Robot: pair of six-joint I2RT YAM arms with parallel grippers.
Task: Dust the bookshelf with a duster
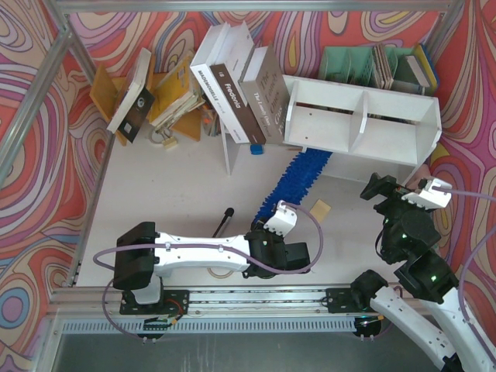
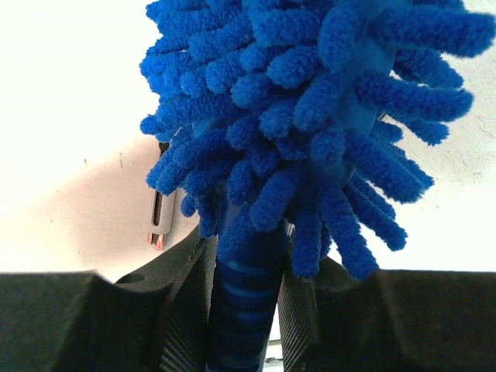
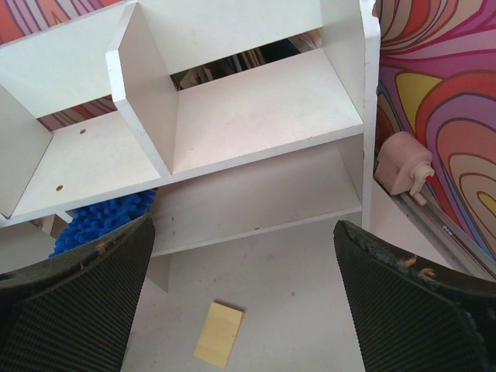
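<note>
The white two-tier bookshelf (image 1: 395, 116) stands at the back right, its open front facing the arms. The blue fluffy duster (image 1: 298, 180) lies slanted from the table's middle, its far end reaching into the shelf's lower tier at the left. My left gripper (image 1: 269, 219) is shut on the duster's slim blue handle (image 2: 244, 302), with the shaggy head (image 2: 310, 101) right in front. My right gripper (image 1: 380, 190) is open and empty in front of the shelf (image 3: 256, 108). The duster's tip (image 3: 108, 221) shows under the shelf's upper board.
A small wooden block (image 1: 320, 209) lies on the table between the arms, also in the right wrist view (image 3: 218, 333). A black-and-silver tool (image 1: 225, 221) lies by the left arm. Leaning books (image 1: 240, 85), a thin white panel (image 1: 230, 151) and a green organiser (image 1: 349, 66) stand behind.
</note>
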